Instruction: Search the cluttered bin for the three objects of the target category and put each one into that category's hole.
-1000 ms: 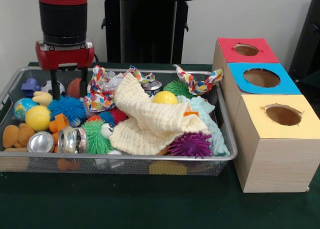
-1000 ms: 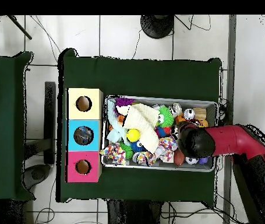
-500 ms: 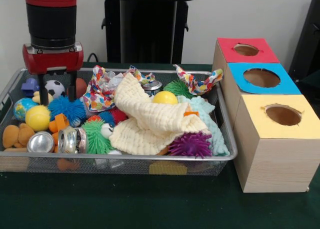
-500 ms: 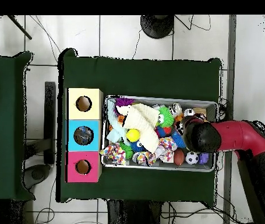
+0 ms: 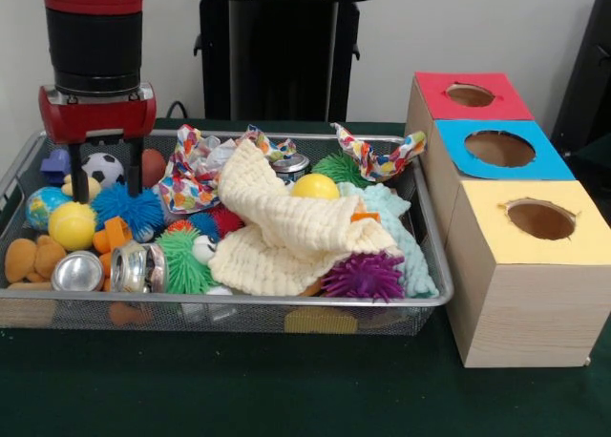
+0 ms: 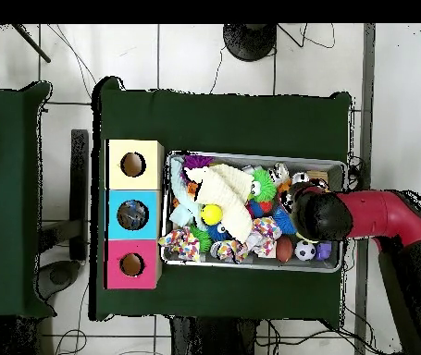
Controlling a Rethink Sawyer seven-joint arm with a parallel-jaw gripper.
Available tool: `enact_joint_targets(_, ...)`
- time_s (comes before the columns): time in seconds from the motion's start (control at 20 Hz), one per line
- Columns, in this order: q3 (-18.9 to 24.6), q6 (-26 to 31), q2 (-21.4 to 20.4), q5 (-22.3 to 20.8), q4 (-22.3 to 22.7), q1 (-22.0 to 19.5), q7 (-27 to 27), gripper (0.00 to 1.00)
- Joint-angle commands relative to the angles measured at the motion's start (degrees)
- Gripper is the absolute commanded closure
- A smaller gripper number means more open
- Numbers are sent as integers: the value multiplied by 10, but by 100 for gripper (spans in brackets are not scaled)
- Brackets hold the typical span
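My gripper (image 5: 106, 181) is hanging over the left end of the cluttered bin (image 5: 434, 299) in the front view, its 2 dark fingers (image 5: 136, 177) spread apart and pointing straight down, pinching nothing. The fingertips are sitting just above a blue spiky ball (image 5: 128, 208), with a small soccer ball (image 5: 101, 167) showing between them and a brown ball (image 5: 153, 165) just beside the finger nearer the bin's middle. From overhead, my red arm (image 6: 380, 214) is reaching in over the bin's end farthest from the boxes, hiding what lies beneath it.

A tan plush animal (image 5: 31, 257) is lying at the bin's front left corner, touching a yellow ball (image 5: 72, 224) and a shiny can (image 5: 77, 271). I can make out another plush, a pale yellow one, behind the yellow ball. A cream cloth (image 5: 286, 222) is draping over the middle of the clutter.

The hole (image 5: 470, 94) in the red-topped box (image 5: 428, 103) is sitting outside the bin, at the far right, behind the blue-topped box (image 5: 449, 165) and the yellow-topped box (image 5: 516, 294).
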Motion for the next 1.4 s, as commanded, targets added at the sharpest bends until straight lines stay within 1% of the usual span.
enact_joint_targets(0.05, 6, 50, 2, -31, 16, -6, -146, 0)
enact_joint_targets(0.15, 4, 46, 2, -35, 23, -8, -146, 0)
enact_joint_targets(0.35, 20, 53, 8, -54, 46, -35, -234, 0)
enact_joint_targets(0.5, 37, 37, 27, -68, 61, -60, -278, 0)
enact_joint_targets(0.65, 53, 28, 56, -67, 76, -90, -300, 0)
enact_joint_targets(0.7, 53, 26, 59, -73, 79, -95, -306, 0)
enact_joint_targets(1.05, 32, 8, 74, -105, 91, -98, -285, 0)
enact_joint_targets(1.2, 24, 9, 84, -117, 96, -103, -292, 0)
enact_joint_targets(1.4, 15, 17, 76, -129, 107, -104, -289, 0)
